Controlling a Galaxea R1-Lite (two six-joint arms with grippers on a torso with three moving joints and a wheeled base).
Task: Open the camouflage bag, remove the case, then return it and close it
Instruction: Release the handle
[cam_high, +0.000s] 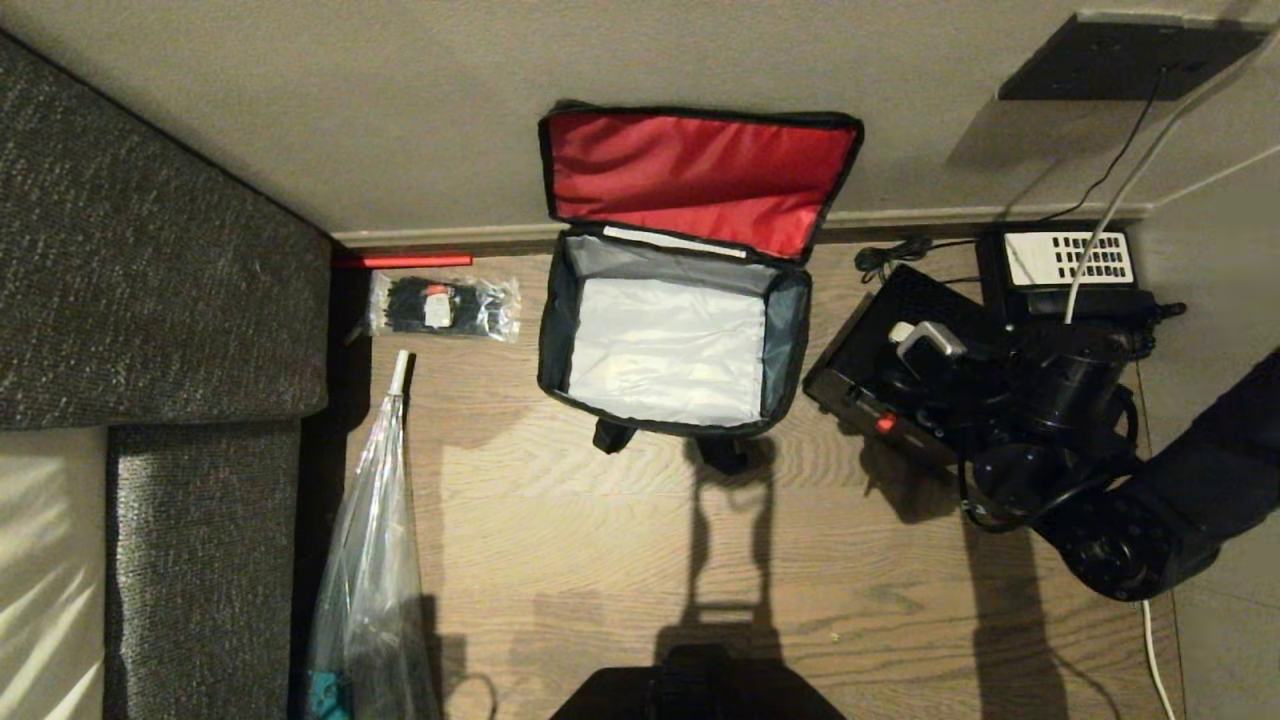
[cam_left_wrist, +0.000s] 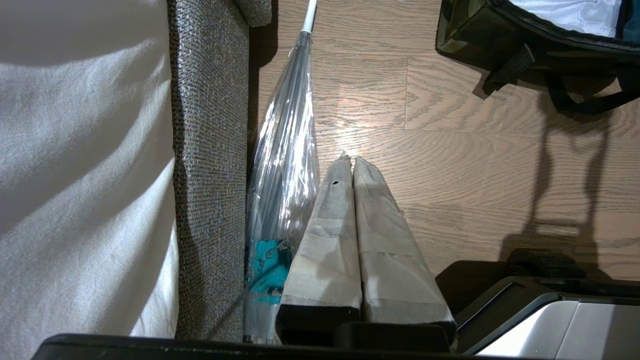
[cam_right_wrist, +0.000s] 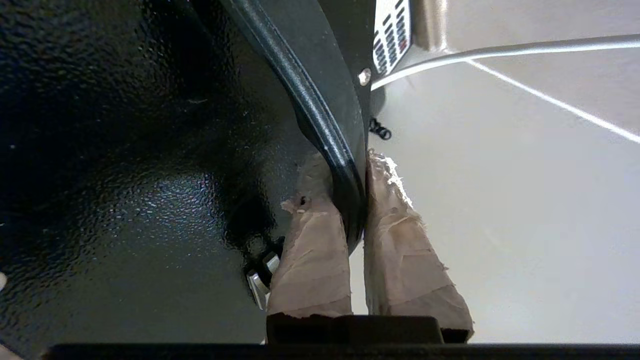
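The case (cam_high: 880, 375), black with a small red knob on its near edge, sits tilted to the right of the camouflage bag (cam_high: 672, 340), out of it and apart from it, over the wooden floor (cam_high: 600, 560). The right gripper (cam_right_wrist: 352, 200) is clenched on the case's black handle (cam_right_wrist: 320, 125); the wrist view shows one taped finger on each side of the handle bar, with the case's pebbled black shell filling most of that picture. The bag stands open against the wall, its red-lined lid (cam_high: 700, 175) thrown back and leaning on the skirting, the pale grey interior bare. Just behind the case lies a black telephone (cam_high: 1065, 265) with a white keypad panel, a grey cable crossing it. To the bag's left a clear packet of black ties (cam_high: 443, 305) rests on the floor, and nearer the robot a folded transparent umbrella (cam_high: 370, 560) lies along the grey sofa (cam_high: 150, 260). The left gripper (cam_left_wrist: 352, 162) hangs high beside the umbrella, its taped fingers pressed together on nothing.
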